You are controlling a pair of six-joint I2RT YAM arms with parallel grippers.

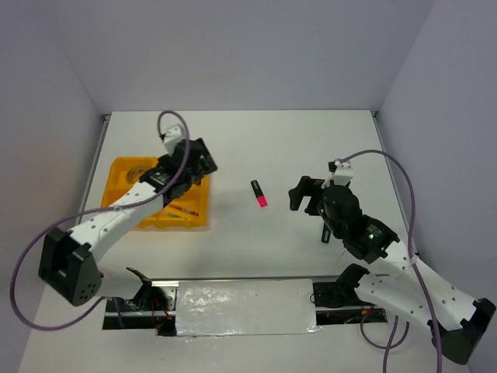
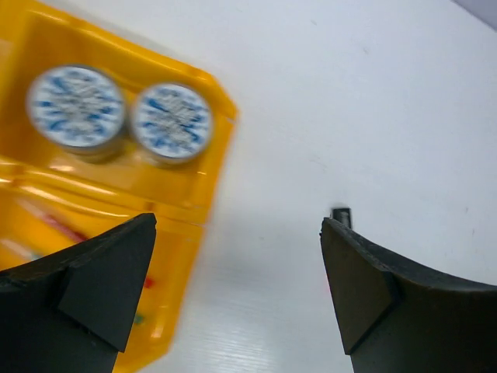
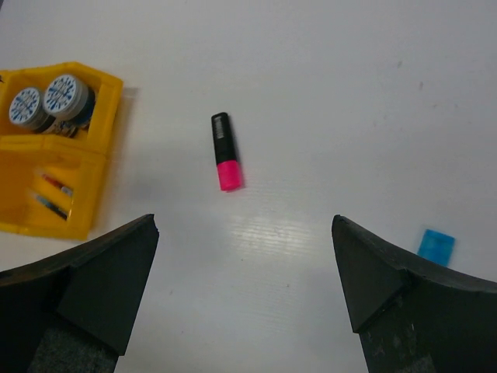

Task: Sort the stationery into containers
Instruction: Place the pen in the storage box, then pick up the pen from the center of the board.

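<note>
White-shelled arm links (image 1: 116,214) join at black motor housings (image 1: 70,268), each arm trailing a looping grey-lilac cable (image 1: 172,113). The left gripper (image 2: 237,225) and right gripper (image 3: 245,221) have matte black wedge-shaped fingers (image 3: 388,287); a small green light (image 1: 371,230) glows on the right wrist.

My bench is a plain white table (image 1: 311,148), boxed in on three sides by pale grey panels: a back wall (image 1: 248,47), a left wall (image 1: 39,116) and a right wall (image 1: 454,85). Soft, even light leaves a faint sheen (image 3: 264,225) on the tabletop.
</note>
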